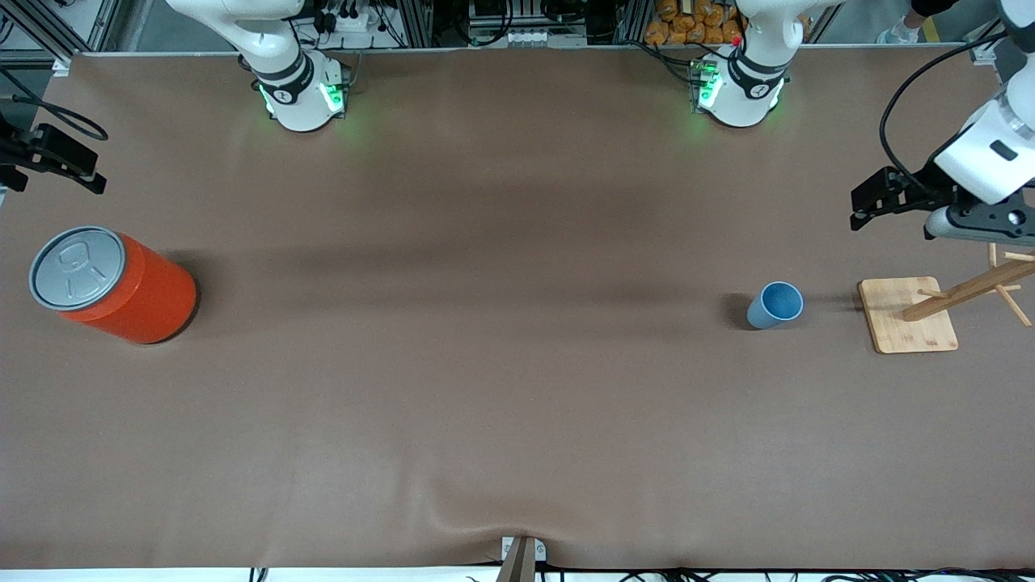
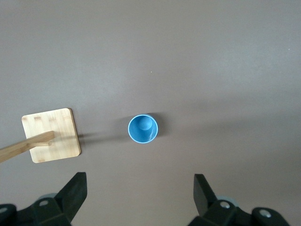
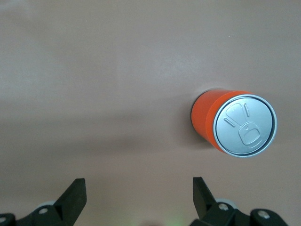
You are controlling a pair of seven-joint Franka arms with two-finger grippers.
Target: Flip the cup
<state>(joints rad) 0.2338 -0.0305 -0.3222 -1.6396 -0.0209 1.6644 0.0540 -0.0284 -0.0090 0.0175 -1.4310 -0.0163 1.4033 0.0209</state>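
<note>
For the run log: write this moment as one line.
cup: upright, mouth up, beside wooden rack | left pincer: open, above cup | right pincer: open, waiting

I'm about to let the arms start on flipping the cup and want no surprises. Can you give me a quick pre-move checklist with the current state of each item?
1. Cup stands upright, mouth up, not yet flipped: ok.
2. Cup apart from the wooden rack beside it: ok.
3. Left gripper fingers open, holding nothing, up over the table's left-arm end: ok.
4. Right gripper fingers open, empty, waiting near the orange can: ok.
5. Orange can far from the cup, at the right arm's end: ok.
</note>
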